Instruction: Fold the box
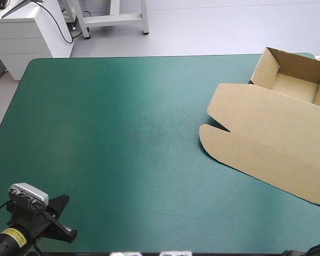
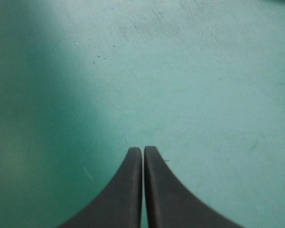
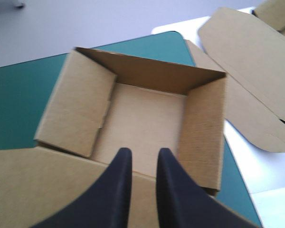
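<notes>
Brown box (image 1: 266,144) at the upper right of the high view, running off the frame's right edge. Stands as an open tray (image 1: 290,80) by the table's far right corner, walls raised on the sides that show. Lid (image 1: 261,138) flat on the teal-green cover, spread toward the frame's middle right and lower right, with two rounded flaps at its left end. From the right wrist, tray straight ahead of the right jaws, its floor showing between three upright walls. Right jaws released, a plain gap between them, nothing gripped. More board (image 3: 242,66) beyond the table's corner, past the tray. Left jaws at the lower left of the high view, well apart from the box, clenched tip to tip over bare table (image 1: 122,138).
</notes>
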